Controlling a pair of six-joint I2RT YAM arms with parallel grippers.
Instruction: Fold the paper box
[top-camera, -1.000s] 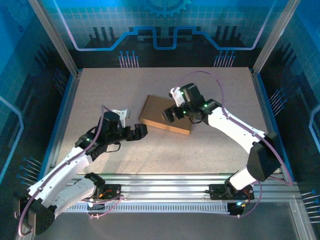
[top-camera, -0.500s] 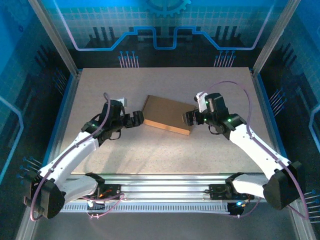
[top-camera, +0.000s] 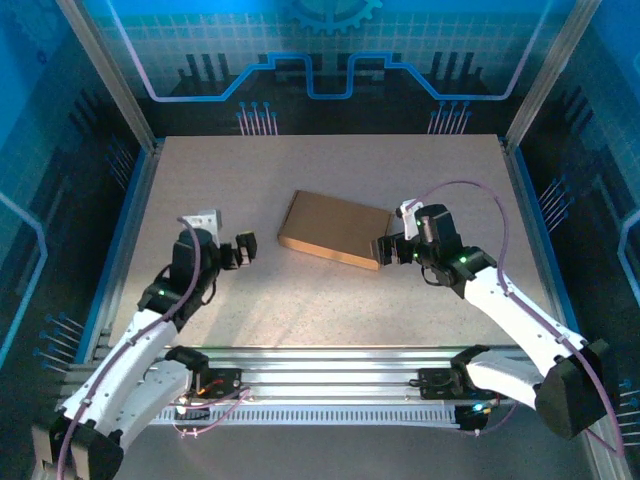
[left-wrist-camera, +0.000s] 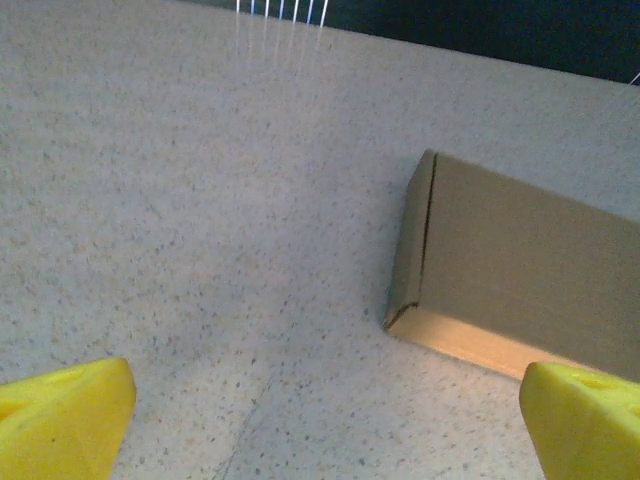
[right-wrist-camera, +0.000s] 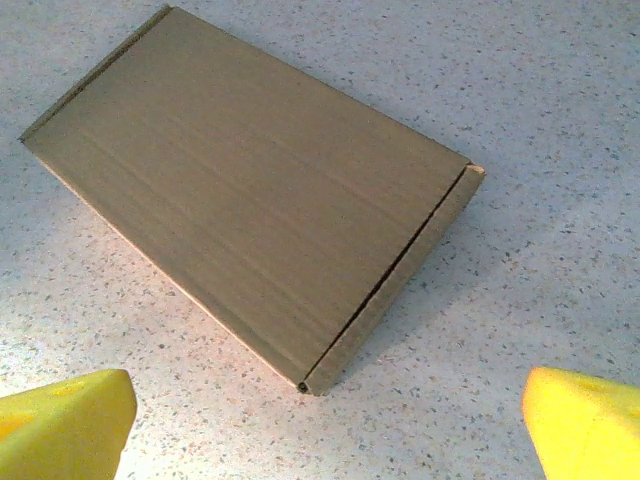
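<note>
From above, the paper box (top-camera: 333, 230), a shallow closed carton of plain brown cardboard, lies flat and slightly skewed near the middle of the speckled counter (top-camera: 300, 165). The left hand (top-camera: 243, 250) stands apart from the box's left end with its jaws spread wide and nothing between them. The right hand (top-camera: 383, 250) is just beside the box's near right corner, also spread wide and empty; whether it touches the cardboard cannot be told from here. The left wrist camera looks past two yellow fingertips (left-wrist-camera: 65, 415) set far apart to one short end of the box, resting on the counter ahead and to the right. From the right wrist, the yellow fingertips (right-wrist-camera: 60, 420) sit equally wide, the whole lid lies ahead, and bare counter separates box and fingertips.
</note>
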